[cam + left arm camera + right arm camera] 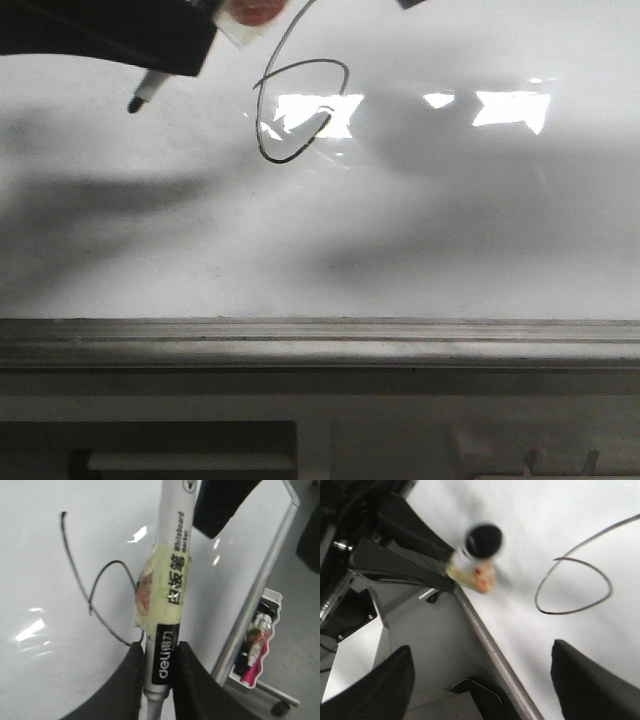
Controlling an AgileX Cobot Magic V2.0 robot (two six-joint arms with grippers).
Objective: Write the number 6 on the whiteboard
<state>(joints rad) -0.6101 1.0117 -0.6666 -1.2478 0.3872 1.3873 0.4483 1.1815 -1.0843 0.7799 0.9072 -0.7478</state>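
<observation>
The whiteboard (pixel 420 230) fills the front view, with a grey edge rail (pixel 320 340) along the near side. The number 6 (pixel 300 110), a thin black loop with a long curved tail, is drawn on it. It also shows in the left wrist view (pixel 100 595) and the right wrist view (pixel 575 587). My left gripper (pixel 185 50) (pixel 160 646) is shut on a black-and-white marker pen (pixel 170 580) wrapped in yellowish tape. The marker's tip (pixel 133 103) is left of the 6, apart from its line. My right gripper (pixel 482 647) is open and empty over the board's rail (pixel 490 645).
A pink and white packet with pens (pixel 257 640) lies beyond the board's rail (pixel 260 585). The right wrist view shows the left gripper (pixel 385 560) with the marker's black end (pixel 482 540). Bright light reflections (pixel 510 108) lie on the board.
</observation>
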